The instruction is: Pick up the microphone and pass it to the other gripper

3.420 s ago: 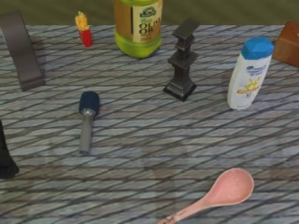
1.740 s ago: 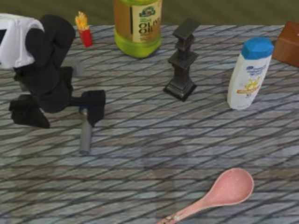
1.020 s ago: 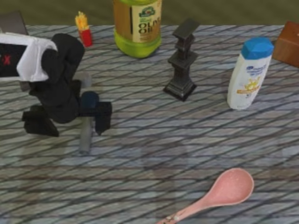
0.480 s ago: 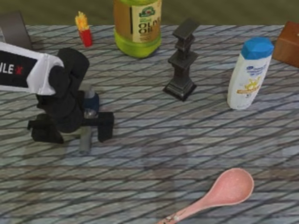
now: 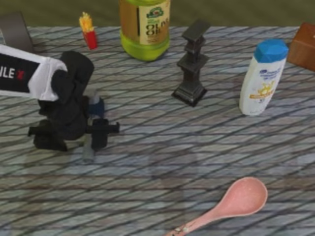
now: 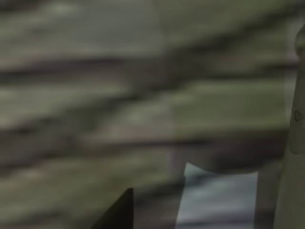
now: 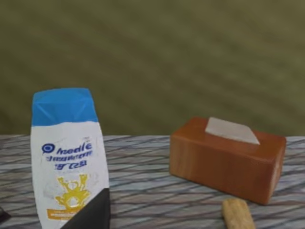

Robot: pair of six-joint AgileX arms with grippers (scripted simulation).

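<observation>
The microphone lies on the table at the left, with its dark navy head (image 5: 97,105) toward the back and its grey handle (image 5: 88,150) toward the front. My left gripper (image 5: 91,134) is down over the handle, open, with one black finger (image 5: 101,133) close beside it and the other hidden under the wrist. In the left wrist view the grey handle (image 6: 219,198) sits a little apart from a dark fingertip (image 6: 119,217). My right arm is outside the top view. Its wrist view shows one dark finger (image 7: 93,214) and nothing held.
An olive oil bottle (image 5: 145,29) and a toy fries box (image 5: 88,30) stand at the back. A black statuette (image 5: 192,64) stands mid-table, with a shampoo bottle (image 5: 263,76) and a brown tissue box (image 5: 302,46) at the right. A pink spoon (image 5: 231,204) lies near the front.
My left arm came in from the left and dropped over the microphone. In the last half second its visible finger moved in toward the handle. The microphone has not moved.
</observation>
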